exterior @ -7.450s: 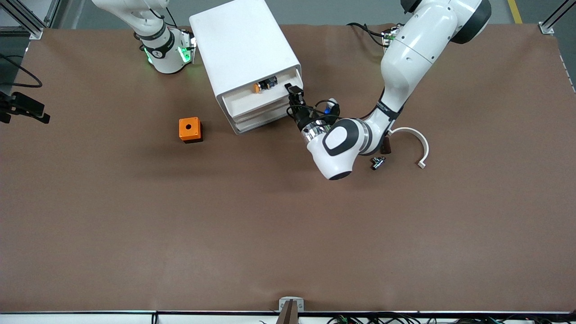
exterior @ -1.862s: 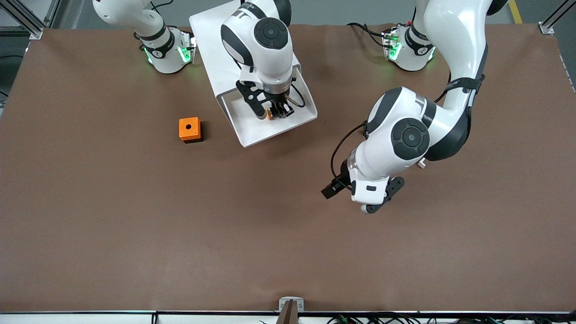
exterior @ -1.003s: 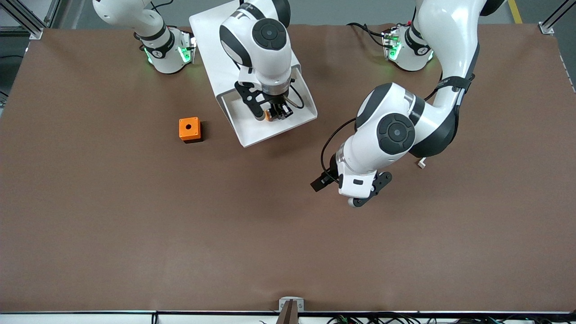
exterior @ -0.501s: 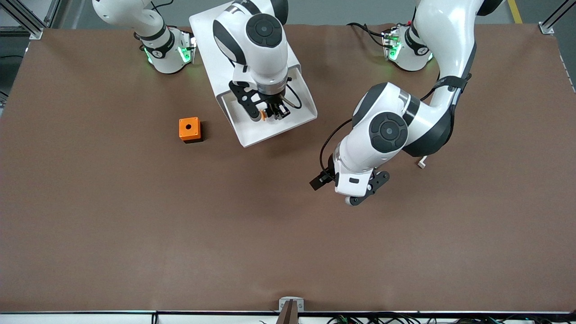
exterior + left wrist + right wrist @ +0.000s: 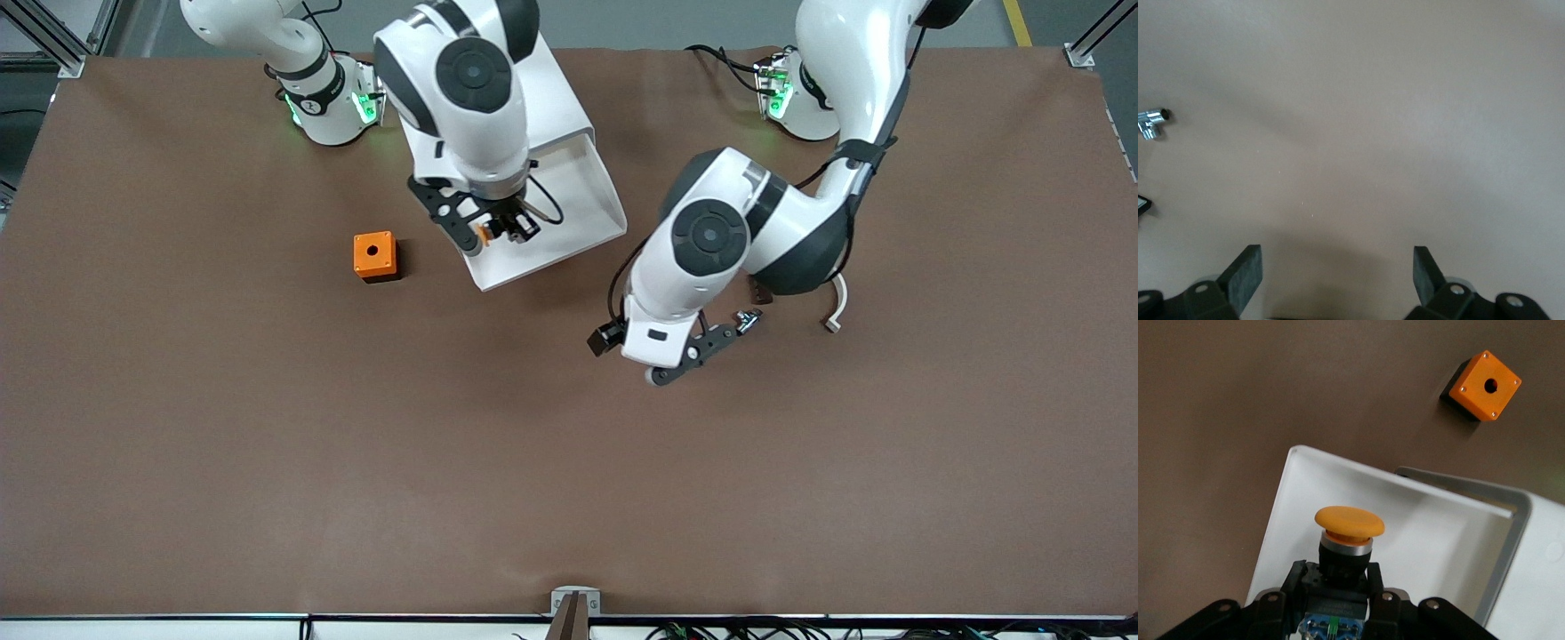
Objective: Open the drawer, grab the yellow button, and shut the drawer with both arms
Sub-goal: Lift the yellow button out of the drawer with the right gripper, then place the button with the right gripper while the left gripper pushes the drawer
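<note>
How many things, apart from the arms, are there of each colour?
Orange: 2, the button in the right gripper and the cube.
White: 2, the cabinet and the curved piece.
Silver: 1, the metal fitting.
Black: 1, the small piece.
Total: 6.

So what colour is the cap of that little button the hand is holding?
Orange, on the button; clearest in the right wrist view.
</note>
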`<action>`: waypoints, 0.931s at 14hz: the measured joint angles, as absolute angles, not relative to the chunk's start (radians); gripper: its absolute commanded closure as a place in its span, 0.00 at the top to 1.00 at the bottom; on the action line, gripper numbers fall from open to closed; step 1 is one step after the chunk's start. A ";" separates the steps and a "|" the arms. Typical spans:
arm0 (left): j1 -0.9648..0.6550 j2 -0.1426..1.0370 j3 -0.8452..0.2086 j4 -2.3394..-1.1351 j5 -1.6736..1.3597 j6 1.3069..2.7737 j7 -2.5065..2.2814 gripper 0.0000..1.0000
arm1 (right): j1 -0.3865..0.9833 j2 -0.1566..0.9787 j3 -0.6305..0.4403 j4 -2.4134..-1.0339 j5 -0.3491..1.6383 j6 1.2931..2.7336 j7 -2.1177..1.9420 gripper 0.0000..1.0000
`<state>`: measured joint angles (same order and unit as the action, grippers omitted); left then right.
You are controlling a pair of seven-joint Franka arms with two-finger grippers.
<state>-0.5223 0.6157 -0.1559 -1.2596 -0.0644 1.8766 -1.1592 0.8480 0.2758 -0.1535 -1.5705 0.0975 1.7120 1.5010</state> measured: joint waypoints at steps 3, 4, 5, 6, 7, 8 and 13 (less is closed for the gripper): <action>-0.565 0.616 -0.156 -1.276 -0.061 1.876 -1.160 0.99 | 0.730 0.230 -0.158 -1.569 0.098 1.653 1.295 0.01; -0.575 0.616 -0.156 -1.278 -0.061 1.875 -1.160 0.99 | 0.686 0.220 -0.159 -1.569 0.097 1.642 1.228 0.01; -0.586 0.616 -0.156 -1.279 -0.061 1.874 -1.160 0.99 | 0.634 0.213 -0.160 -1.570 0.098 1.633 1.145 0.01; -0.596 0.616 -0.156 -1.280 -0.061 1.873 -1.160 0.99 | 0.587 0.213 -0.161 -1.570 0.097 1.631 1.069 0.01; -0.609 0.616 -0.156 -1.282 -0.055 1.870 -1.169 0.99 | 0.540 0.213 -0.162 -1.571 0.098 1.630 0.986 0.01; -0.625 0.616 -0.156 -1.283 -0.034 1.868 -1.194 0.99 | 0.491 0.214 -0.162 -1.572 0.097 1.630 0.897 0.01; -0.704 0.621 -0.157 -1.296 0.010 1.865 -1.255 0.99 | 0.232 0.224 -0.164 -1.591 0.097 1.667 0.416 0.01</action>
<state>-0.7035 0.6212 -0.1567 -1.2962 0.0100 1.8654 -1.2554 0.2323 0.2244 -0.1642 -1.5914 0.0971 1.6672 0.4159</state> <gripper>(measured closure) 0.004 0.595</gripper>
